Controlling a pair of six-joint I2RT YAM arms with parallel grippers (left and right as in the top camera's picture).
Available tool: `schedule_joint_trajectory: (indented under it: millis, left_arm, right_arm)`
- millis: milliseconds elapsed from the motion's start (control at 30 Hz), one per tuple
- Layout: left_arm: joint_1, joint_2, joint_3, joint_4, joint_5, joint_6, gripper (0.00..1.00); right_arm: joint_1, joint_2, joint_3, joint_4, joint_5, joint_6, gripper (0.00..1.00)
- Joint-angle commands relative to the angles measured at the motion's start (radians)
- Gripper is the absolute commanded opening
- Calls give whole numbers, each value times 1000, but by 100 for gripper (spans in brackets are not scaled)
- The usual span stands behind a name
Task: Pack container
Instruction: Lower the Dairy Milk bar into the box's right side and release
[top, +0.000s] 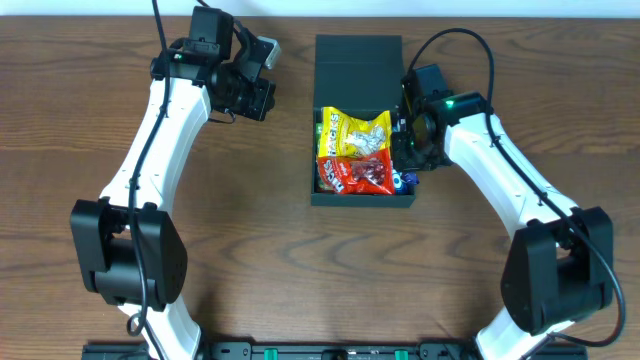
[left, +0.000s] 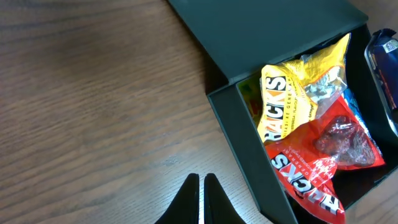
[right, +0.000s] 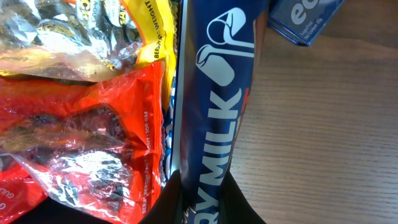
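Left gripper (left: 201, 190): two dark fingertips (left: 188, 196) at the bottom edge, drawn together with only a thin slit between, holding nothing, above bare wood.

Table (left: 93, 93): brown wood grain, fills the left half.

Container (left: 249, 149): dark teal-green matte box at right, its near wall running diagonally just beside the fingertips. The flap lid (left: 261, 31) is open and lies flat toward the top.

Contents:
- yellow packet (left: 292, 102), black lettering and a crinkled clear window, uppermost
- red packet (left: 323, 155), white lettering, overlapping the yellow packet's lower end
- blue wrapper (left: 384, 62) at the right edge, partly cut off
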Motion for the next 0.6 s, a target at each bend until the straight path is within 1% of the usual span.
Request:
schedule_joint_trajectory:
  millis: [0,133,167,200,233,267,300,333,400,467,567]
  left_arm:
    - [2,-19,27,-4,0,21,6]
    - [2,-19,27,-3,0,21,6]
    - [2,-19,27,-3,0,21,6]
    - [2,-19,27,-3,0,21,6]
    - [2,-19,27,-3,0,21,6]
    - [2,-19,27,-3,0,21,6]
    - [2,-19,27,-3,0,21,6]
    - [2,-19,27,-3,0,21,6]
    - [2,-19,27,-4,0,21,6]
    - [2,-19,27,-4,0,21,6]
    - [2,-19,27,-4,0,21,6]
  right_arm:
    - [12,-7,-3,6,-4,22,2]
    - [12,-7,-3,10,-4,47,2]
    - [12,-7,-3,9,-4,47,12]
    - [12,-7,-3,9,-4,46,31]
    - [12,-7,-3,9,-5,46,54]
    - [12,-7,-3,9,-4,46,67]
    - [12,-7,-3,10,-4,46,78]
    - [12,-8,-2,10,-5,47,80]
    - [11,-16,14,10,-8,66,74]
    - [4,-43,56,11,2,73,73]
    - [-8,-79,116,21,92,100,74]
